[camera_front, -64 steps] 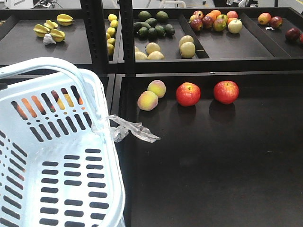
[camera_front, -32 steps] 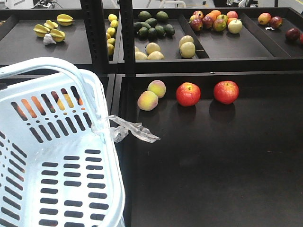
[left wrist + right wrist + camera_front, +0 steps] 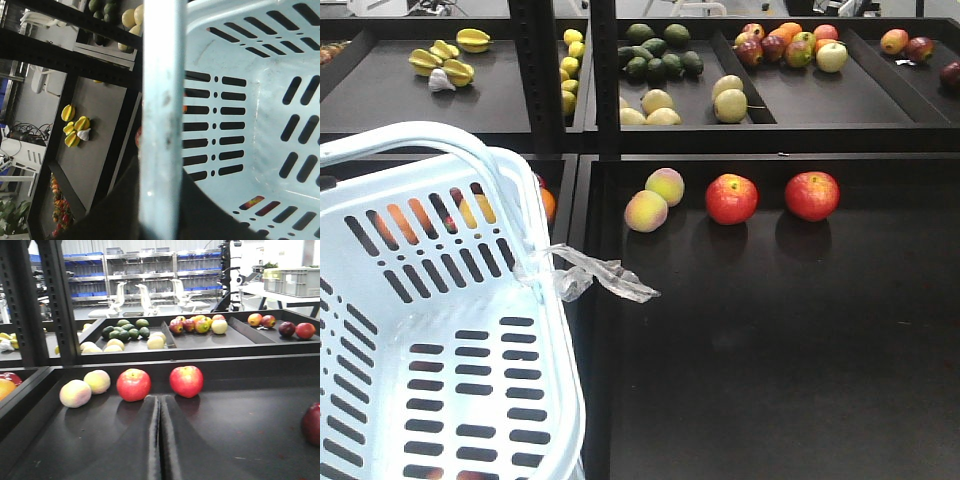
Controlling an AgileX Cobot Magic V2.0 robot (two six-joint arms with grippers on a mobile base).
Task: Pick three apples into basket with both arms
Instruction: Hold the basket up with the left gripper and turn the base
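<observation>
**A:** Why was the basket (image 3: pixel 560 380) held up, tilted, with its mouth open toward the shelf (image 3: pixel 770 350)?

**B:** Most likely to be filled. In the left wrist view the left gripper (image 3: pixel 160 220) had dark fingers on both sides of the handle (image 3: pixel 160 125) and looked clamped onto it. That would leave the other arm free to fetch fruit. No apple showed inside the basket, only bits of colour through its slots.

**A:** And the right gripper (image 3: pixel 160 402)?

**B:** It was pressed shut with nothing in it, just a thin seam between the fingers. It sat low over the shelf, right of the basket, and pointed at the fruit row. By that reading the first pick had not begun, and the fingers would have to part first.

**A:** Where were the apples?

**B:** They were right of the basket and well apart from it, past the scrap (image 3: pixel 605 280) tied to its rim. The near apple (image 3: pixel 731 198) came after two pale fruits (image 3: pixel 646 211), and the far apple (image 3: pixel 812 195) lay beyond it. Both stood at the back of the shelf, not touching each other.

**A:** And relative to the hand?

**B:** They were ahead of it and clear of it. The near apple was a little left of the seam's line and the far apple a little right. A dark fruit (image 3: pixel 311 422) sat at the right edge of that view, farthest from the basket. It was too cropped to tell whether it was an apple.
</observation>
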